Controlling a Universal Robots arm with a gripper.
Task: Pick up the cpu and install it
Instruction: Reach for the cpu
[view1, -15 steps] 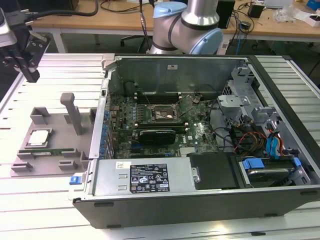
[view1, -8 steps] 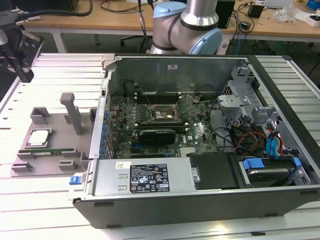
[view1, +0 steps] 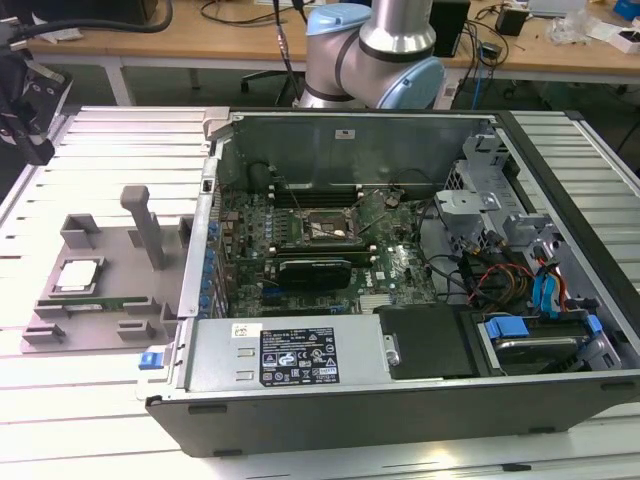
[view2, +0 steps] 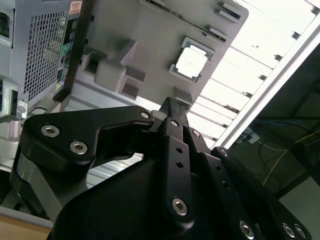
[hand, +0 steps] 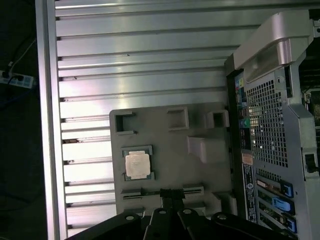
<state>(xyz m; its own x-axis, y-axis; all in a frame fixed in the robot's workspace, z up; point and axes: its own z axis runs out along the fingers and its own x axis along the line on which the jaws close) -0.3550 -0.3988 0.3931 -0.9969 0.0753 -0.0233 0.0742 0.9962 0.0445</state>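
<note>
The cpu (hand: 137, 165) lies flat, metal top up, in its square pocket on the grey tray (hand: 170, 145), not yet picked up; in the exterior view it (view1: 78, 277) rests on that tray (view1: 115, 265) on the slatted counter (view1: 100, 400), just beside the open computer case (view1: 350, 410). The hand (hand: 167, 192) hangs above the tray, well apart from the chip, its black fingers drawn together with nothing between them. From the hand, the cpu sits below, a little beyond the fingertips and off to the side away from the case; the second wrist view shows the same, the chip (view2: 192, 63) past the hand (view2: 172, 102) and slightly aside. In the first wrist view the fingertips merely line up with the long slot with the memory stick (view1: 95, 300), not the chip's pocket. The cpu is square, so no long axis; its edges run parallel to the tray's. The empty socket (view1: 322, 228) lies on the hand's other side, inside the case.
</note>
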